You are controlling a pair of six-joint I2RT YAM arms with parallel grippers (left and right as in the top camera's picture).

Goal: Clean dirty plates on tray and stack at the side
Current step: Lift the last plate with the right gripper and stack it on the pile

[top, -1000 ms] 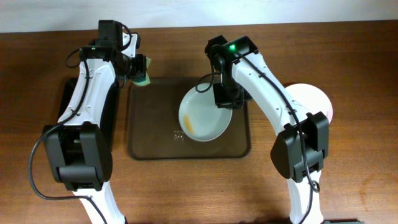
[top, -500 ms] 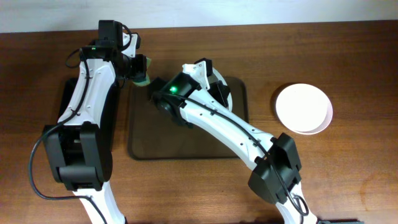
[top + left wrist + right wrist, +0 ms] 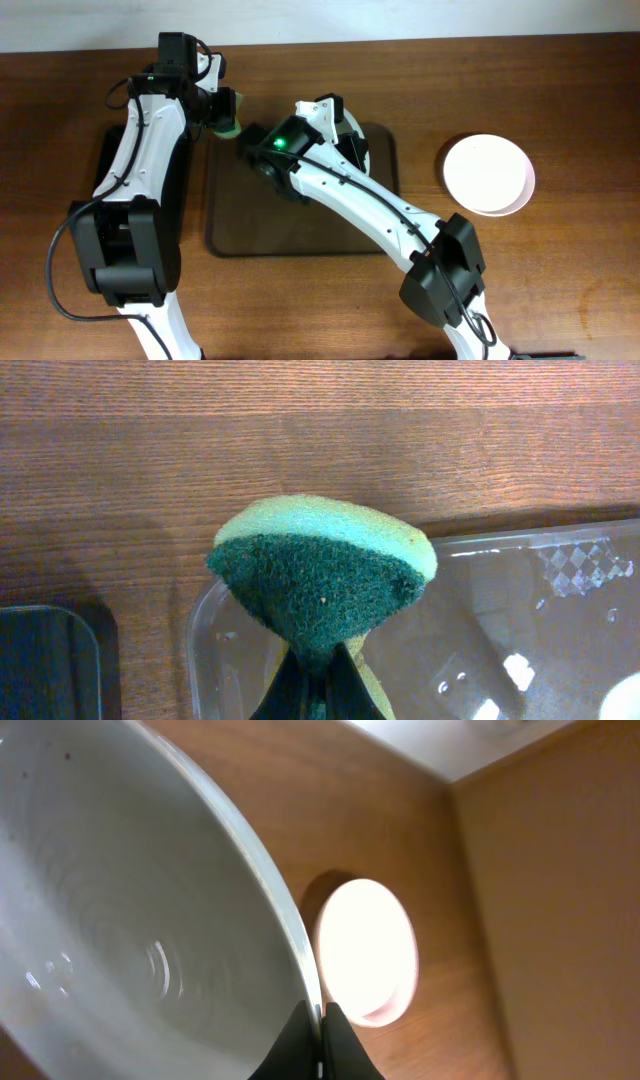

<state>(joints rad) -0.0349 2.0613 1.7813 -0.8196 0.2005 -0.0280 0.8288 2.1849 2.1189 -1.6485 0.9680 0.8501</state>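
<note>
Entry. My left gripper (image 3: 318,690) had its jaws pinched on the green-and-yellow sponge (image 3: 320,570), held over the upper left corner of the brown tray (image 3: 230,220). My right gripper (image 3: 322,1035) had its jaws clamped on the rim of a white plate (image 3: 130,920). That plate was steeply tilted at upper centre of the overhead view, above the tray and mostly hidden by my arm. A second white plate (image 3: 488,175) lay on the wooden table (image 3: 560,280) at right, well apart from the tray. A black tray (image 3: 103,165) sat at far left.

Perhaps two plates (image 3: 488,175) (image 3: 120,920), two trays (image 3: 240,215), one sponge (image 3: 320,560)
</note>
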